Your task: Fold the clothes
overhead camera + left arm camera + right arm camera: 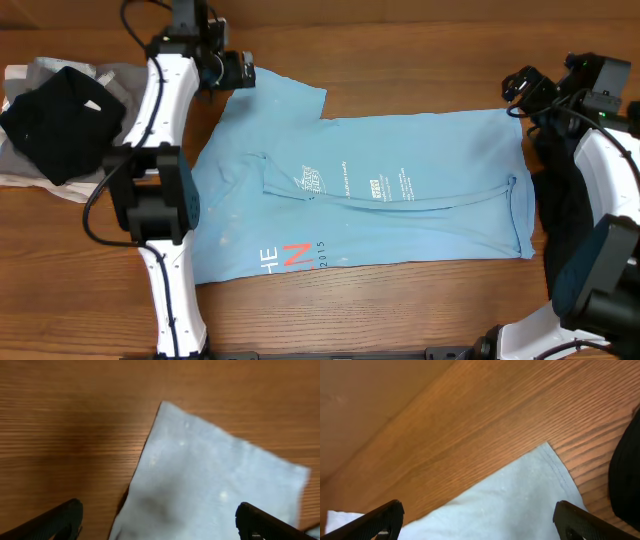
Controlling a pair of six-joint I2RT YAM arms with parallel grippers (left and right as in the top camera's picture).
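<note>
Our left fingers [60,520] and right fingers [375,520] both stand wide, holding nothing, each above a far corner of the shirt [400,200], which lies spread mid-tabletop [400,60]. We judge it light, limp and quick to wrinkle; hems and corners look best to pinch.

Overhead straight down on the table [400,60]; wrist views close over T-shirt [400,205] corners within overhead's frame.

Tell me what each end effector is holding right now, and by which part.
Nothing is held. The left end effector and the right end effector both stand open over corners of the light blue T-shirt.
</note>
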